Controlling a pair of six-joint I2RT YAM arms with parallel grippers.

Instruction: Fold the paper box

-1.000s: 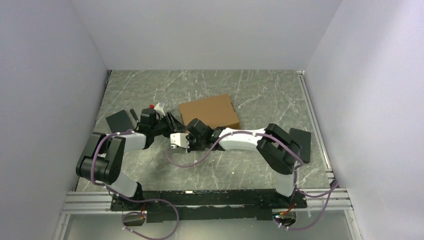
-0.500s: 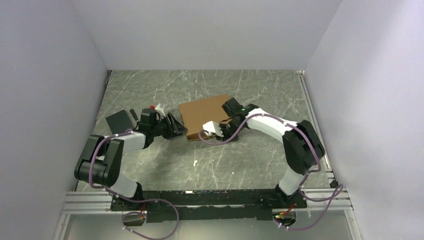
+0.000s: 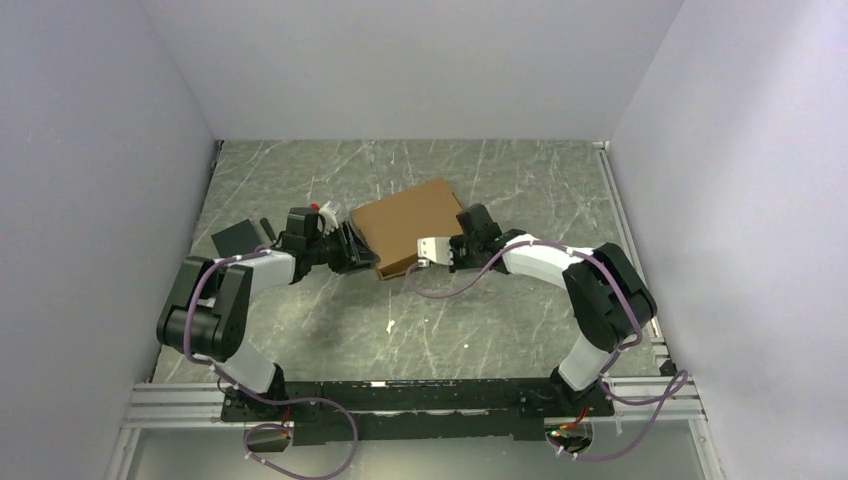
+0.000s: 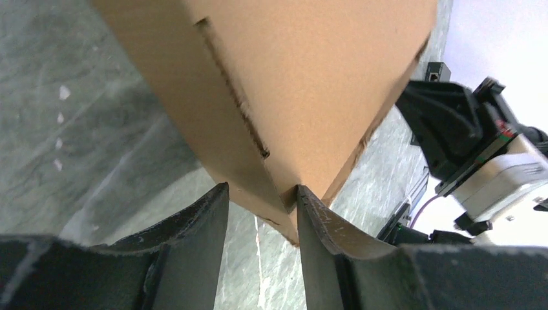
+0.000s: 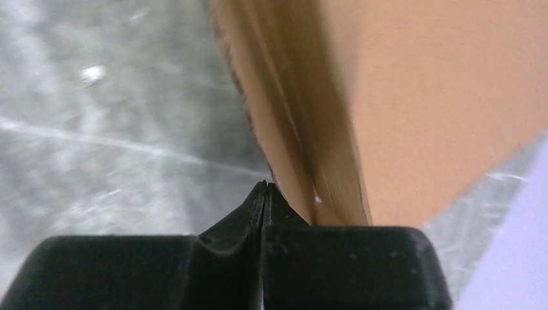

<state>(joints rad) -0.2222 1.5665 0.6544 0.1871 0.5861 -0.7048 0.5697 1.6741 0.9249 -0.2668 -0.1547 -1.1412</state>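
1. Left wrist view: left gripper (image 4: 262,188) clamped on a lower corner of the paper box (image 4: 310,84), dark fingers (image 4: 207,226) part-way apart, one against each side of that corner. Broad plain brown face rising away above the fingertips, with a cut slit running up from just above them. Grey marbled table (image 4: 77,129) beneath and to the left of the fingers. Black-and-white wrist of the other arm (image 4: 472,142) off to the right, past the box's far edge.
2. Right wrist view: right gripper (image 5: 265,187) pressed fully together, with nothing between the tips. Layered cardboard edge just right of the tips and running forward from there; touching or only beside, cannot tell. Flat brown face farther right, blurred table to the left.
3. Top view: box out ahead of both grippers, set askew to the table's edges. Left gripper at its near left corner, right gripper at its near edge, close to the near right corner. Small black pad (image 3: 238,240) well behind the left gripper, beside its forearm.
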